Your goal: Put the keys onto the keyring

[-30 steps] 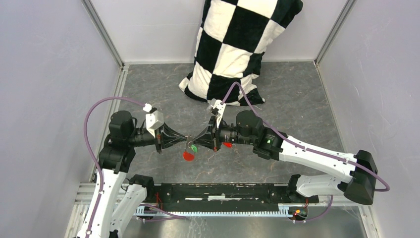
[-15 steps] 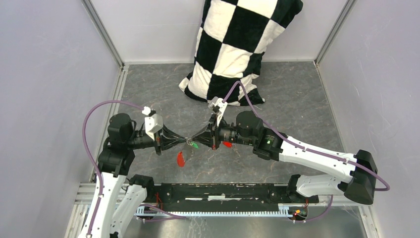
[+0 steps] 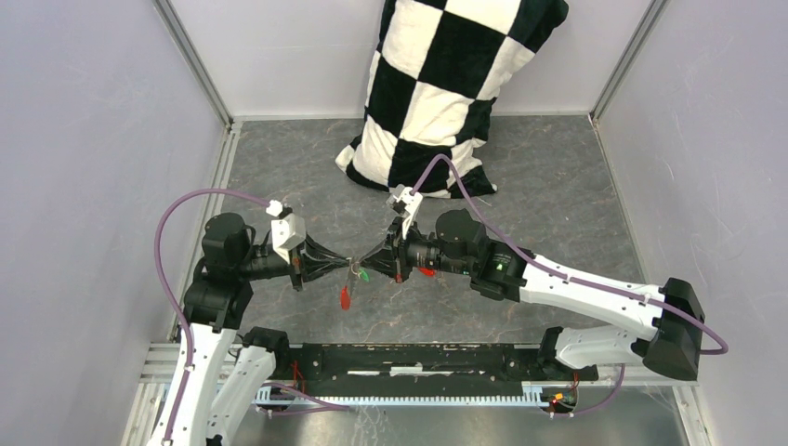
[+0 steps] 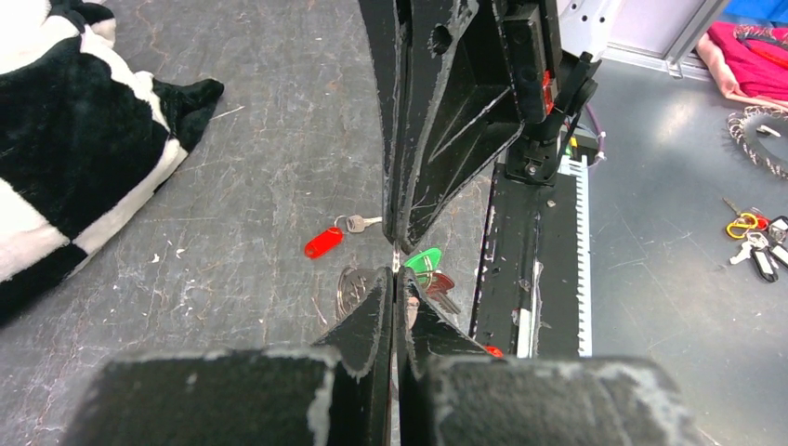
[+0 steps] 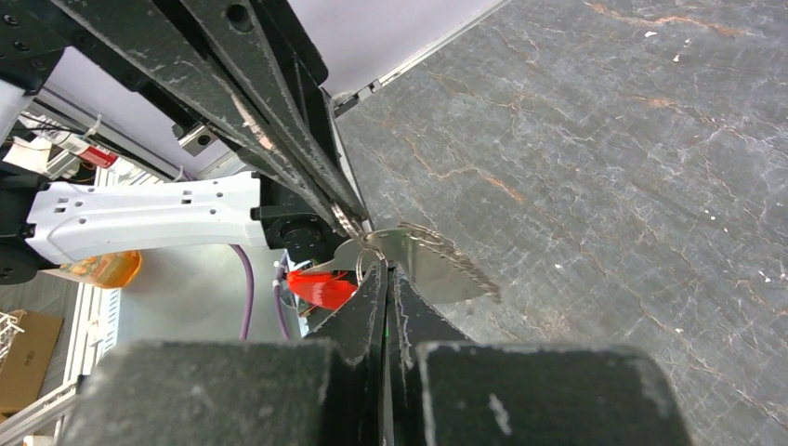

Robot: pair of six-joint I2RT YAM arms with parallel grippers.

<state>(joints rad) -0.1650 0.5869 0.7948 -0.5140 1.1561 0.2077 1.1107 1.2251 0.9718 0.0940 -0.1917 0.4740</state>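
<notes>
The left gripper (image 4: 394, 279) fingers (image 4: 367, 321) are showing matt black plastic, scuffed pale along the edges, and the right gripper (image 5: 385, 271) is looking equally worn. Between their tips a key blade (image 5: 437, 267) is gleaming as bare toothed metal, beside a thin bright wire ring (image 4: 351, 290) and a glossy green plastic key head (image 4: 426, 259). Below the left gripper the fob (image 3: 345, 296) is shining smooth red. The table (image 4: 260, 139) underneath is looking matt, veined and scratched; the pillow (image 3: 437, 84) beyond the tips is looking like plush cloth.

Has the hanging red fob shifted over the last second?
Yes. Against the grey table top, the flat red plastic fob has swung slightly left and now shows edge-on.
</notes>
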